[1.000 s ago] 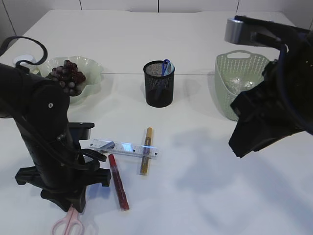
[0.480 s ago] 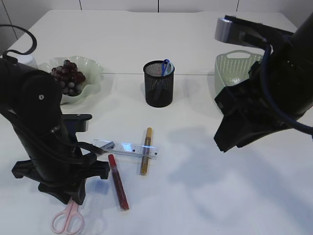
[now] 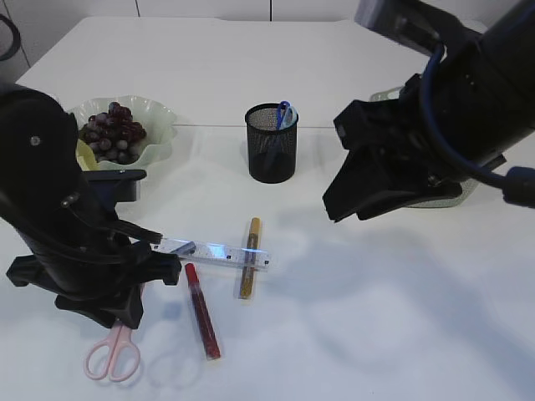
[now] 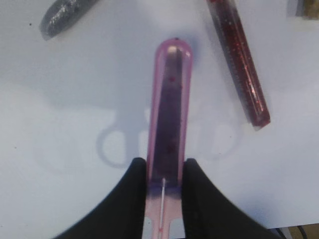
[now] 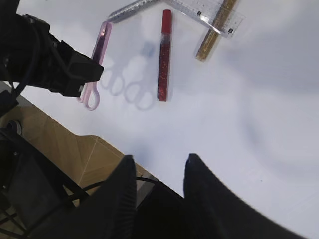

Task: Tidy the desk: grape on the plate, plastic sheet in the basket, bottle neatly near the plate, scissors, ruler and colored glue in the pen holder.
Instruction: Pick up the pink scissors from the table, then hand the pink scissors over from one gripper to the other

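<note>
My left gripper is pinching the pink scissors by the sheathed blade, lifted off the table, with the red glitter glue just off to its right. My right gripper hangs spread, holding nothing, high above the table to the right of the glue tubes.

Pink scissors, glittery red glue stick, seemingly gold one, black mesh holder.

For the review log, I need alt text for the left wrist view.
The left pincer is shut on the pink scissors, held by their covered blades above the white table, where they cast a shadow. A red glitter glue tube lies at upper right, a silver one at upper left.
</note>
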`<control>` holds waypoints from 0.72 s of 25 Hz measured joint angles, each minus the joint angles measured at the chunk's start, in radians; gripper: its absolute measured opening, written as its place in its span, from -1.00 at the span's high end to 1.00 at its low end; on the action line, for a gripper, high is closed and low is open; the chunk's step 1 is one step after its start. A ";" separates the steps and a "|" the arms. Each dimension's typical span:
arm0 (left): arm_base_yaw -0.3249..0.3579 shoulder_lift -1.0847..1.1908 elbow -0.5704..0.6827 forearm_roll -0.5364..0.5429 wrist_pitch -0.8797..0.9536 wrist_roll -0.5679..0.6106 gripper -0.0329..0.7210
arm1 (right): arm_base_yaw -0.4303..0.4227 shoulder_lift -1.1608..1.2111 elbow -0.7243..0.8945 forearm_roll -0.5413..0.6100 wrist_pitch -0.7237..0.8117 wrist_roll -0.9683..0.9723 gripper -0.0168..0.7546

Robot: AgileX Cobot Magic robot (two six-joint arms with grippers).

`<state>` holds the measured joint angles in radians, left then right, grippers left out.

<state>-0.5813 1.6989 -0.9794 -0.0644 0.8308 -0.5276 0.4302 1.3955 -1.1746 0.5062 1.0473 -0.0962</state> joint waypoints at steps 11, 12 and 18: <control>0.000 -0.087 0.001 0.004 0.008 0.000 0.53 | 0.000 0.000 0.000 0.100 -0.087 -0.014 0.25; 0.000 -0.098 0.001 0.004 0.008 0.000 0.53 | 0.000 0.001 0.000 0.115 -0.095 -0.019 0.25; 0.000 -0.159 0.001 0.004 0.000 0.000 0.53 | 0.000 0.001 0.000 0.219 -0.118 -0.072 0.25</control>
<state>-0.5813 1.5396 -0.9780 -0.0603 0.8307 -0.5276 0.4302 1.3964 -1.1746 0.7248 0.9292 -0.1679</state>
